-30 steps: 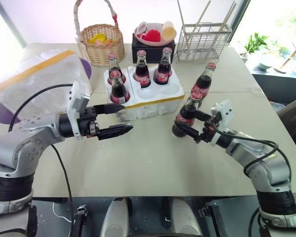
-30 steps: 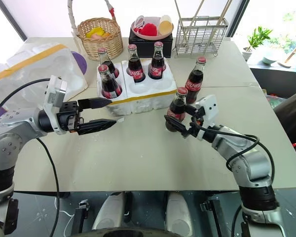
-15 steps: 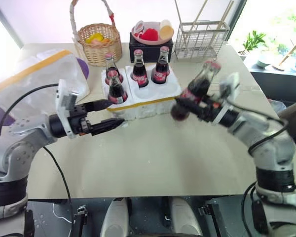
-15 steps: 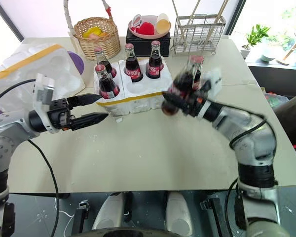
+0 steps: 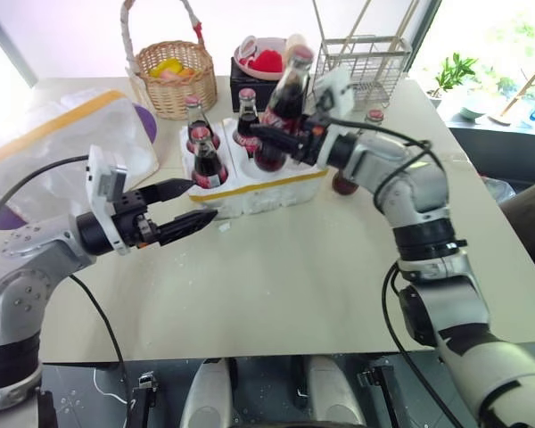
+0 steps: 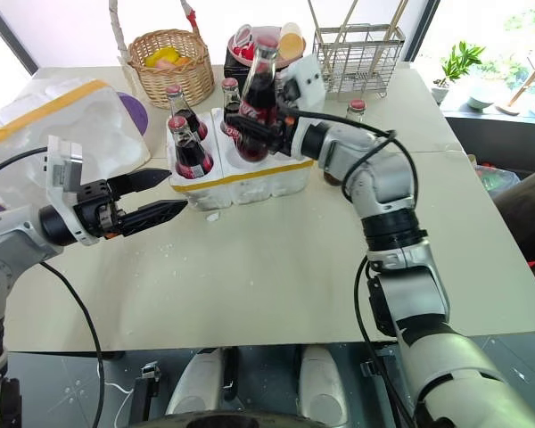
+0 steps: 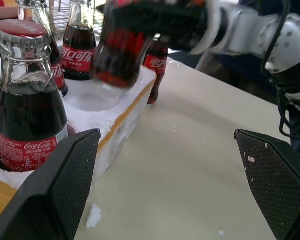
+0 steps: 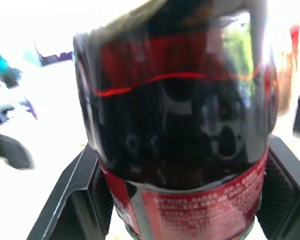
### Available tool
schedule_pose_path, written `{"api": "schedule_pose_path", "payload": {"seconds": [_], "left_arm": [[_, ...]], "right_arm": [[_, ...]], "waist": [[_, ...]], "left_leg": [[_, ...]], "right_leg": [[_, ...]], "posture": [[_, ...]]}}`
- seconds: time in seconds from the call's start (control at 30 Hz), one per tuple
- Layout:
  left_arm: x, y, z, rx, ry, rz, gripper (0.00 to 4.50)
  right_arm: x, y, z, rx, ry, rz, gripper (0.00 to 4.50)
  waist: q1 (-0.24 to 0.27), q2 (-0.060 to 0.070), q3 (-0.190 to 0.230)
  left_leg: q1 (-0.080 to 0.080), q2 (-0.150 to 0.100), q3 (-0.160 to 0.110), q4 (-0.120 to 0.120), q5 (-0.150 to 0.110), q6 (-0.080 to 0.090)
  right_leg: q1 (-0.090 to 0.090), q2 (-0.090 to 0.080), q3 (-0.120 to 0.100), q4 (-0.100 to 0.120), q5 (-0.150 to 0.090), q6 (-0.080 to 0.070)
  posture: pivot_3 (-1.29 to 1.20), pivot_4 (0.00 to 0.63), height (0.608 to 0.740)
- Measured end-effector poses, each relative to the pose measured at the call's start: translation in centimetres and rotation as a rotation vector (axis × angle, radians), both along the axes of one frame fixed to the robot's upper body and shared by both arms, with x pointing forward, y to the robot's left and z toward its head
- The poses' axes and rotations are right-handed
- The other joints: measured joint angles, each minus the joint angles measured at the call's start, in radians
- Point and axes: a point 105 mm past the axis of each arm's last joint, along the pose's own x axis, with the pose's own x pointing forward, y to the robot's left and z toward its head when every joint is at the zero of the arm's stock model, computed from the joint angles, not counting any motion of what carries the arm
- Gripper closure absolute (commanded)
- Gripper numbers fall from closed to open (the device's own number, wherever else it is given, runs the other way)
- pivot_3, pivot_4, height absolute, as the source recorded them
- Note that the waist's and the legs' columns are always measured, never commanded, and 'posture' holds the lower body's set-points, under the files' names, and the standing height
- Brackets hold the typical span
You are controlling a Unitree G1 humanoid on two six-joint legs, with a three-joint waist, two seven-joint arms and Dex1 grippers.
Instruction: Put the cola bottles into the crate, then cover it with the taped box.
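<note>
My right gripper (image 5: pixel 275 143) is shut on a cola bottle (image 5: pixel 283 105), gripping its lower body and holding it tilted in the air over the crate (image 5: pixel 272 185). The crate is a low white foam block with a yellow band. Four more cola bottles (image 5: pixel 207 159) stand upright in its wells. One more bottle (image 6: pixel 356 109) stands on the table behind my right arm, mostly hidden. My left gripper (image 5: pixel 193 202) hangs open and empty just left of the crate's front corner. The taped box (image 5: pixel 67 143) lies at the table's left edge.
At the back of the table stand a wicker basket (image 5: pixel 174 78), a black box with a pink bowl (image 5: pixel 260 61) on it, and a wire rack (image 5: pixel 366 58). The near half of the table (image 5: pixel 285 276) is bare.
My right gripper closed on the bottle, lifted it off the table and carried it left and farther back, over the crate. My left gripper drew slightly left, still open.
</note>
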Motion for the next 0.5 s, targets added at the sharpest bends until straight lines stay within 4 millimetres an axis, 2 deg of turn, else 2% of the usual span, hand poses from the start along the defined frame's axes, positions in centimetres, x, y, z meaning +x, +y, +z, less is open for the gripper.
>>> {"api": "schedule_pose_path", "payload": {"seconds": [0.1,0.3,0.43,0.5], "left_arm": [[-0.2,-0.2,0.1,0.002,-0.008,-0.001,0.0],[-0.2,-0.2,-0.1,0.001,-0.004,0.016,0.0],[-0.2,-0.2,0.0,0.0,-0.01,0.016,0.0],[-0.1,-0.3,0.2,-0.001,-0.021,0.014,0.0]], "right_arm": [[0.4,0.8,-0.1,-0.018,-0.017,0.009,1.64],[1.2,2.5,-2.5,-0.019,0.042,0.013,1.64],[2.1,2.7,-4.3,-0.068,0.081,-0.019,1.64],[2.5,2.8,-4.5,-0.107,0.065,-0.033,0.6]], "waist": [[-0.003,-0.001,0.0],[-0.004,0.0,0.0],[-0.004,0.0,0.0],[-0.004,0.0,0.0]], "left_leg": [[0.001,0.001,0.0,0.0,0.0,0.0],[0.001,0.001,0.0,-0.001,0.0,0.0],[0.001,0.001,0.0,-0.001,0.0,0.0],[0.001,0.001,0.0,-0.001,0.0,0.0]], "right_leg": [[0.0,0.001,0.0,0.001,0.0,0.0],[-0.001,0.001,0.0,0.001,0.0,0.0],[-0.001,0.001,0.0,0.001,0.0,0.0],[0.0,0.001,0.0,0.001,0.0,0.0]], "posture": [[0.0,0.15,0.74],[0.0,0.15,0.74],[0.0,0.15,0.74],[0.0,0.15,0.74]]}}
